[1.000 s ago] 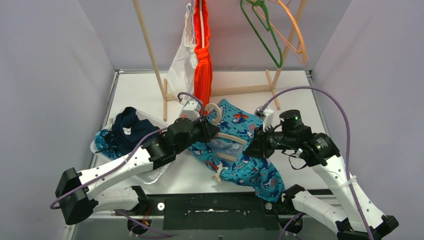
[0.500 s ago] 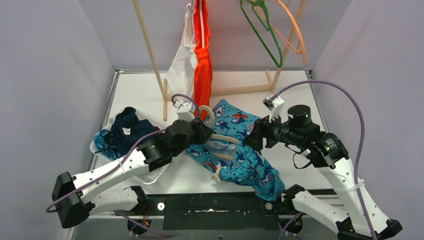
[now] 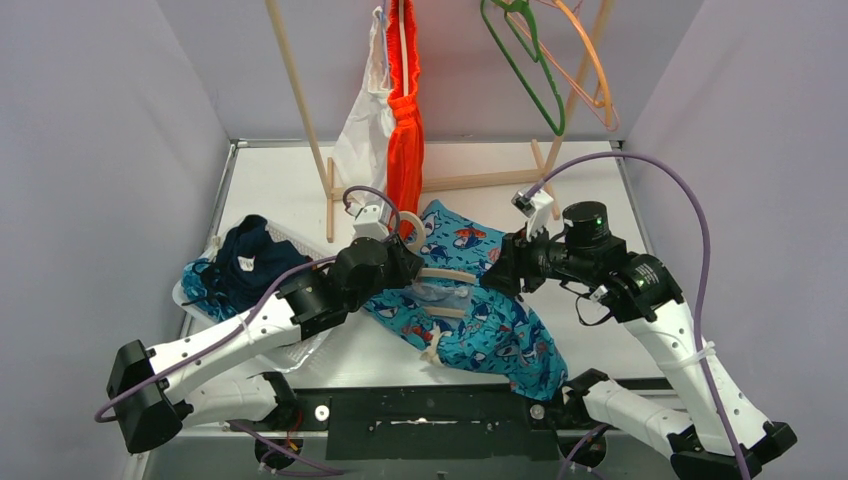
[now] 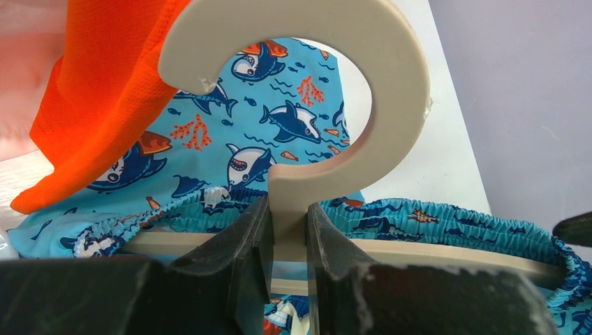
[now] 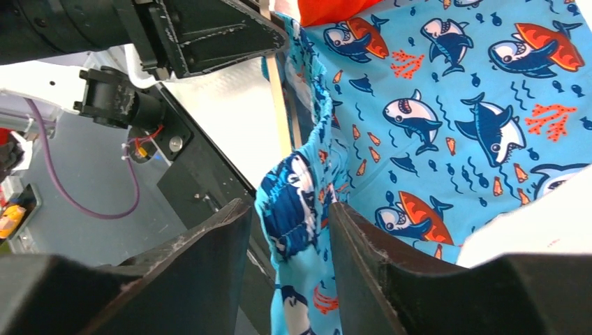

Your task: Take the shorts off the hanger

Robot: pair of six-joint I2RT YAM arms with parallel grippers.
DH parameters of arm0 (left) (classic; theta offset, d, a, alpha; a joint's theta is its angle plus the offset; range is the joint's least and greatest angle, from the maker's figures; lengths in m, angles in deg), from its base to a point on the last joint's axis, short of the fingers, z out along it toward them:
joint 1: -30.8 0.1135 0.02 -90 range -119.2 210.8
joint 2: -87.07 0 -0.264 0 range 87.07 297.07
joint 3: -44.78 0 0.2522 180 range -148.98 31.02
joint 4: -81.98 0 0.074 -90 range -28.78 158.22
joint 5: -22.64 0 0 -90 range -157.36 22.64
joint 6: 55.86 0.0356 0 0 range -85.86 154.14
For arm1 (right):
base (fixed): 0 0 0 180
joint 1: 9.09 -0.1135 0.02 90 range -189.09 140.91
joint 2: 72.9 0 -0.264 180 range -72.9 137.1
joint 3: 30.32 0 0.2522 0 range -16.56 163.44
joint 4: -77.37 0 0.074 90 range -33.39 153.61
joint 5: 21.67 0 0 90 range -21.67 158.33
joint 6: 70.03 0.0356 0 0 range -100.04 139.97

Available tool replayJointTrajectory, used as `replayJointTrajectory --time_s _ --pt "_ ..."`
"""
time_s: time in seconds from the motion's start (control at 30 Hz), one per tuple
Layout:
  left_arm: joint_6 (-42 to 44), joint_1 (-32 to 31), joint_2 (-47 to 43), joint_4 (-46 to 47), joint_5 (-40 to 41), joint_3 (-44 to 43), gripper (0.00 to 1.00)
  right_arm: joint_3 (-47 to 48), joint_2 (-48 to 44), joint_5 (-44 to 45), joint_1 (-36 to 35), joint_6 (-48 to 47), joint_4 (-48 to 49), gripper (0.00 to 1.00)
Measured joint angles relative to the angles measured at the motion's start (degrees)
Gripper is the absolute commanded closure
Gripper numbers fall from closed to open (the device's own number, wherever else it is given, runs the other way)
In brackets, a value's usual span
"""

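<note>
Lavender walls (image 3: 100, 150) box you in on both sides and behind, so your free room is on the white desk (image 3: 280, 180). One bare stretch lies at the upper left behind the basket, and another runs along the right edge beside the right arm. Across the back stands the wooden rack (image 3: 300, 100), with the plain orange shorts (image 3: 405, 150) hanging from it at top centre, their hem close by the left hand. The teal shark shorts (image 3: 490, 330) sprawl over the middle of the desk, one leg reaching its near edge, and their waistband is threaded on the cream hanger (image 4: 391, 77). At centre left the white basket (image 3: 293, 236) holds the navy shorts (image 3: 250, 255) and a blue patterned pair (image 3: 200, 282), piled together. Your left hand (image 4: 287, 216) is clamped tight on the hanger's neck, just under the hook. Your right hand (image 5: 290, 230) stands partway open with the teal waistband bunched between its fingers. Whether they pinch it, you cannot tell from these views.
</note>
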State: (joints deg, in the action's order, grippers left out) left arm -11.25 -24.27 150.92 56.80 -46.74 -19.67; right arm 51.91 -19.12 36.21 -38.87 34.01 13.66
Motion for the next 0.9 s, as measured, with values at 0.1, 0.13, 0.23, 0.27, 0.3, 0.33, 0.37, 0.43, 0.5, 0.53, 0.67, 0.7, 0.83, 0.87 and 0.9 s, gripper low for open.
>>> replayJointTrajectory --time_s 0.1,0.13,0.23,0.27,0.3,0.33,0.37,0.43,0.5,0.53,0.67,0.7,0.83,0.87,0.9 --pt "-0.1 0.0 0.5 0.0 0.0 -0.2 1.00 0.0 0.1 -1.0 0.0 -0.1 0.5 0.74" --pt "-0.1 0.0 0.7 0.0 0.0 -0.3 1.00 0.0 0.3 -1.2 0.0 -0.1 0.5 0.80" --pt "-0.1 0.0 0.8 0.0 0.0 -0.3 1.00 0.0 0.5 -0.9 0.0 -0.2 0.6 0.88" --pt "-0.1 0.0 0.8 0.0 0.0 -0.3 1.00 0.0 0.5 -0.6 0.0 -0.2 0.6 0.91" --pt "-0.1 0.0 0.8 0.0 0.0 -0.3 1.00 0.0 0.5 -0.2 0.0 -0.2 0.6 0.94" --pt "-0.1 0.0 0.8 0.0 0.0 -0.3 1.00 0.0 0.5 0.3 0.0 -0.2 0.6 0.95" --pt "-0.1 0.0 0.8 0.0 0.0 -0.3 1.00 0.0 0.4 0.6 0.0 -0.2 0.6 0.97" --pt "-0.2 0.0 0.8 -0.1 0.0 -0.5 1.00 0.0 0.2 1.6 0.0 -0.2 0.6 1.00" --pt "-0.3 0.0 0.8 -0.1 0.0 -0.5 1.00 0.0 -0.2 2.8 0.0 -0.2 0.6 1.00" --pt "-0.5 0.0 0.8 0.0 0.0 -0.6 1.00 0.0 -0.7 3.6 0.0 -0.3 0.6 1.00" --pt "-0.8 0.0 0.7 -0.1 0.3 -0.9 1.00 0.0 -2.5 7.4 -0.1 -0.6 0.4 1.00" --pt "-0.9 0.0 0.7 -0.2 0.5 -1.0 1.00 0.1 -3.0 8.8 -0.1 -0.8 0.2 1.00" --pt "-2.0 0.0 0.6 -0.4 1.6 -1.7 1.00 1.2 -5.0 15.7 -0.3 -1.4 -0.8 1.00" --pt "-2.2 0.0 0.5 -0.3 1.7 -1.8 1.00 1.3 -5.9 18.1 -0.3 -1.5 -0.9 1.00" --pt "-2.4 0.0 0.2 -0.3 1.9 -1.9 1.00 1.3 -6.8 20.6 -0.3 -1.5 -1.0 1.00"
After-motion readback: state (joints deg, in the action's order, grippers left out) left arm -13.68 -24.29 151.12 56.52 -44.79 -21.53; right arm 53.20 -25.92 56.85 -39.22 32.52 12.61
